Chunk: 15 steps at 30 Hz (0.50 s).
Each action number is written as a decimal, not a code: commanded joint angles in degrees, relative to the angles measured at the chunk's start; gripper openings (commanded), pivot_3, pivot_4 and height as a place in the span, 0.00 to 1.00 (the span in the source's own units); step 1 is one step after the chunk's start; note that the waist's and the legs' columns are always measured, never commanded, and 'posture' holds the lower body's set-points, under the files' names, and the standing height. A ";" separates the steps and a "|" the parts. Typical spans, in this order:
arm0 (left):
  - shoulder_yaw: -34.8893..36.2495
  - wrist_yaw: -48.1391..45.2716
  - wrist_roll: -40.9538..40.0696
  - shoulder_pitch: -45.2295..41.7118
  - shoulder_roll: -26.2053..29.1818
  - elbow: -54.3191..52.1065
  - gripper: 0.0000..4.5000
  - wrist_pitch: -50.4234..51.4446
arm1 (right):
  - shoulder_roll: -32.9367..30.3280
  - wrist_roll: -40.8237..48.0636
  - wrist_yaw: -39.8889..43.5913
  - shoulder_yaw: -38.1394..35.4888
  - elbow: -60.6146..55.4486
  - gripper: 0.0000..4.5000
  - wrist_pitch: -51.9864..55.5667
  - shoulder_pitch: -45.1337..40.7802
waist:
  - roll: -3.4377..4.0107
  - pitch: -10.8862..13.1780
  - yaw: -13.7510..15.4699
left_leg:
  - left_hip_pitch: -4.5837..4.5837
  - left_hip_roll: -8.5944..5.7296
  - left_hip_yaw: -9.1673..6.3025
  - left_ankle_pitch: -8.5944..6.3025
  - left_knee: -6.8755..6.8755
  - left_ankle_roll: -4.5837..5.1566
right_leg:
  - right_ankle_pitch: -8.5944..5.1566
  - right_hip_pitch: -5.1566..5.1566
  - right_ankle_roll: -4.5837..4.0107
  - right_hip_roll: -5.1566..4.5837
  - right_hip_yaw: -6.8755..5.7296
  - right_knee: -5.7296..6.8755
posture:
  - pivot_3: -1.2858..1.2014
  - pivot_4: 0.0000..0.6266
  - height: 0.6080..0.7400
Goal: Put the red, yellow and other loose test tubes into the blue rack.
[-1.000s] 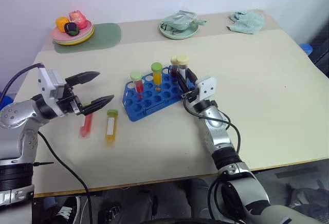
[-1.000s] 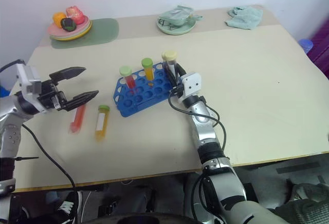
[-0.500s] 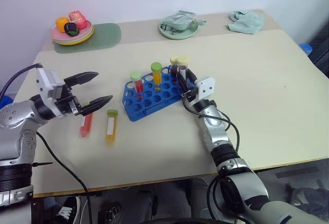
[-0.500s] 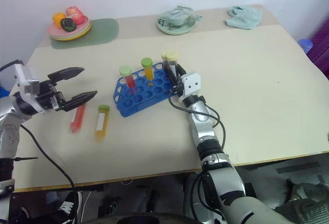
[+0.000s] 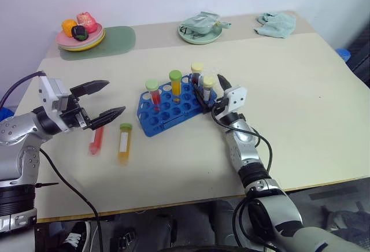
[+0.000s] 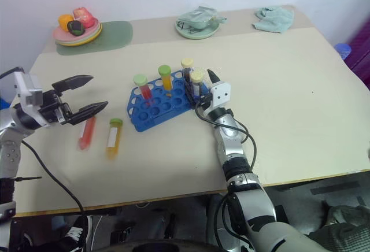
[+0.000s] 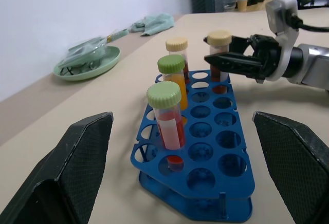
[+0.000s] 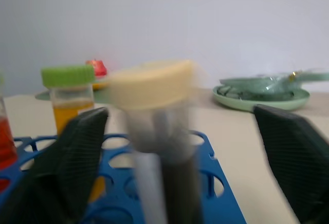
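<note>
The blue rack stands mid-table with several tubes upright in it: a red one with a green cap, an orange one and a dark one with a pale cap. A second dark brown tube with a pale yellow cap stands in a hole at the rack's right end. My right gripper is open, one finger on each side of that tube. Two loose test tubes lie left of the rack: a red one and a yellow one with a green cap. My left gripper hovers open above the red one.
A plate of toy fruit on a green mat sits at the back left. A green dish with a bag and a teal cloth lie along the back edge. Bare tabletop stretches to the right of my right arm.
My right gripper has opened and let go of the dark brown tube, which now sits lower in the rack's hole. The left arm has not moved.
</note>
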 commanded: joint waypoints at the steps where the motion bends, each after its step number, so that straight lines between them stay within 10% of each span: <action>1: 1.51 0.43 -0.89 0.05 0.22 -1.27 1.00 -0.21 | -1.49 1.09 2.03 0.31 -8.15 0.98 1.94 1.91 | 0.00 0.00 0.12 | 0.00 0.00 0.00 0.00 0.00 0.00 | 0.00 0.00 0.00 0.00 0.00 0.00 | 0.52 0.24 1.00; 15: 5.96 3.92 -5.45 10.48 7.09 -12.67 1.00 15.66 | -36.07 25.87 24.09 -9.09 -52.85 0.98 40.12 20.49 | 0.02 0.03 0.80 | 0.07 0.03 0.13 -0.08 0.01 0.14 | 0.00 0.11 0.01 -0.01 0.09 -0.07 | 0.52 0.24 1.00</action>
